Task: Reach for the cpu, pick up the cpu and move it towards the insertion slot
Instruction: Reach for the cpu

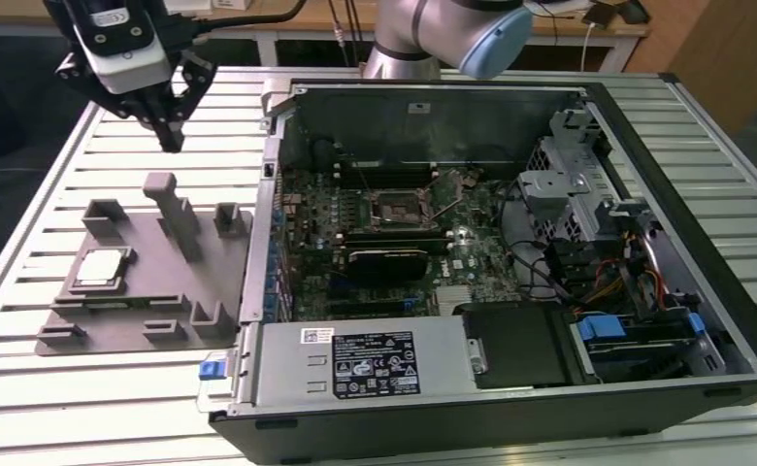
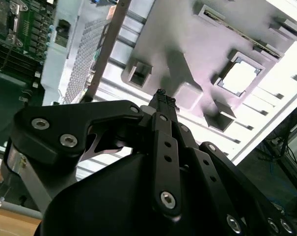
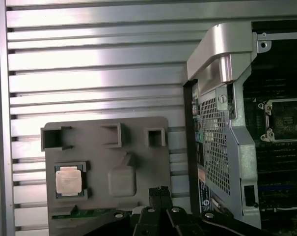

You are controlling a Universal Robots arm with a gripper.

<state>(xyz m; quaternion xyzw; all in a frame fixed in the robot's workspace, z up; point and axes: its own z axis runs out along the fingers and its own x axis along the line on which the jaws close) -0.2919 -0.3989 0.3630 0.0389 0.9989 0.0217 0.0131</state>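
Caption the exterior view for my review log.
Claw hovers near the grey fixture tray, the cpu seated in it, the insertion slot inside the open computer case.

Silver arm [image 1: 398, 39] with pale blue joint cap [image 1: 493, 47], white wrist housing [image 1: 122, 49], black screw-studded hand [image 2: 162, 98]

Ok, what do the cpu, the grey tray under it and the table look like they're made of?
The cpu: a metal lid, it seems, silvery with a soft sheen, over a darker rim. The grey tray: probably plastic, matte and evenly grey, no glints. The table: likely aluminium, ribbed slats with bright brushed highlights.
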